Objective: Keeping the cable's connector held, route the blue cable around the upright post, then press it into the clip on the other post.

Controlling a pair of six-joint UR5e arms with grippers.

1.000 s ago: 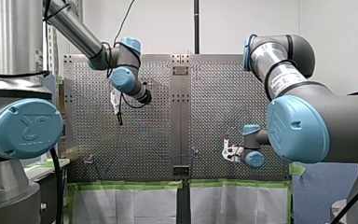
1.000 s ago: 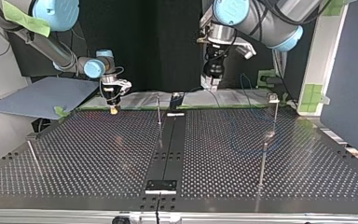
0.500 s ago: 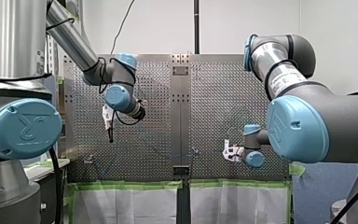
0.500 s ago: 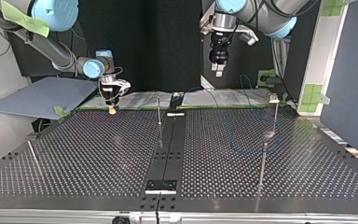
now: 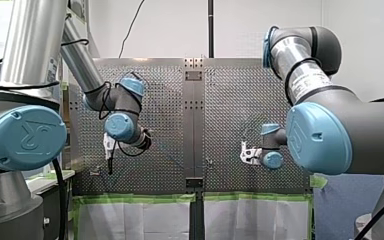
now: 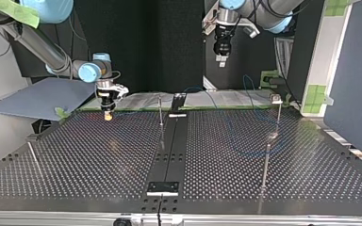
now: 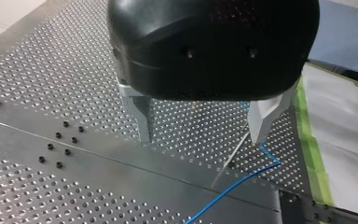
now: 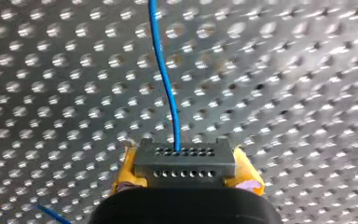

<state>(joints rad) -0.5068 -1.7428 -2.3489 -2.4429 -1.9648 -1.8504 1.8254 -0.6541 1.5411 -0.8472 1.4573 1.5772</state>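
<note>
Your right hand [image 8: 185,173] is clamped on the grey connector [image 8: 185,158], with yellow pads [image 8: 127,169] on either side, raised over the perforated counter [image 8: 284,70]. The blue cable [image 8: 165,84] leads from the connector across the counter. Your left hand [image 7: 201,139] is apart, raised above the cable near a thin post [image 7: 240,147].

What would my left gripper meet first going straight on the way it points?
Probably the perforated table, straight ahead of my left gripper, whose fingers stand open. The thin post and blue cable lie near one fingertip; depth is unclear.
</note>
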